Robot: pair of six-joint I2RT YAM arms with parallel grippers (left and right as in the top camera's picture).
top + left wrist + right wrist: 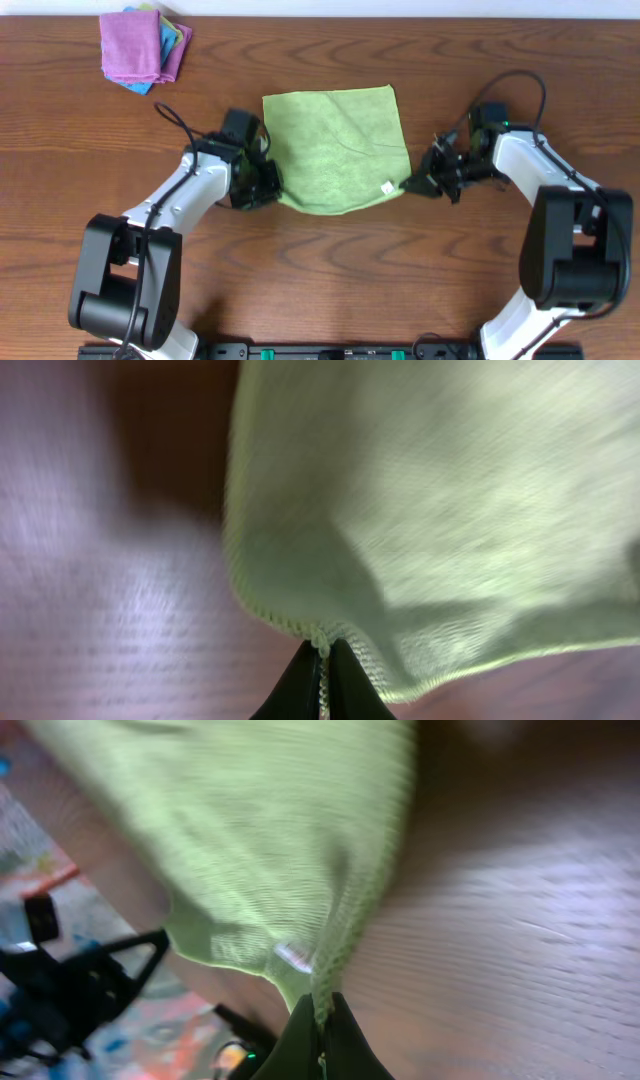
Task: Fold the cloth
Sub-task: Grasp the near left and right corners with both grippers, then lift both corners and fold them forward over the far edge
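Both lower corners of the lime-green cloth point(335, 145) are pinched shut: left end effector point(270, 183) centre-left, right end effector point(412, 184) centre-right. Its lower edge seems raised.

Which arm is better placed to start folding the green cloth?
Neither leads: the left gripper and right gripper each pinch a near corner of the cloth, so both should probably lift together toward the far edge.

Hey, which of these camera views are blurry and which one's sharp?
Overhead: sharp and evenly lit, the cloth crisp. Left wrist: blurred, cloth weave smeared, pale glare on the table. Right wrist: blurred too, wood grain streaked.
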